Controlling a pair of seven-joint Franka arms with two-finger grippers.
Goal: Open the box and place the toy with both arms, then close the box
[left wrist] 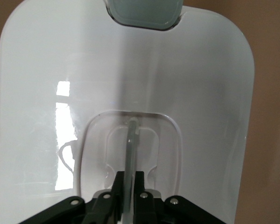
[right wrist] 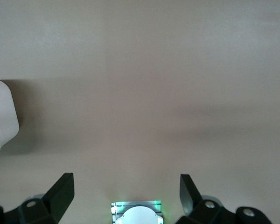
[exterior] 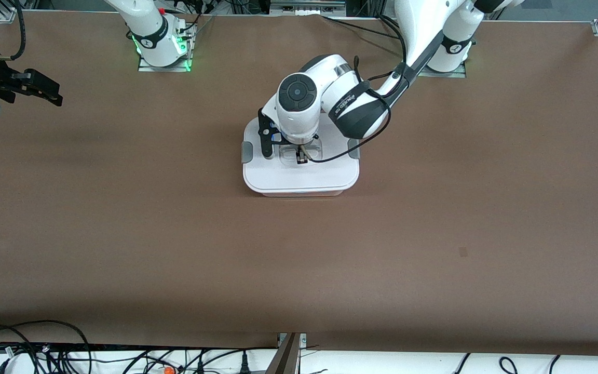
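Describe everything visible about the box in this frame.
The box sits closed near the middle of the table, in front of the left arm's base. Its glossy white rounded-rectangular lid looks like plastic, with grey clips at two opposite sides and a clear recessed centre handle. Only a thin strip of tub shows under the lid. The left end effector is on the lid, its fingers shut on the handle's upright rib. Nothing else touches the box.

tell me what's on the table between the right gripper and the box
Nothing: in the front view only bare brown table lies between the open right gripper, waiting at its arm's end, and the box. The left gripper pinches the lid handle.
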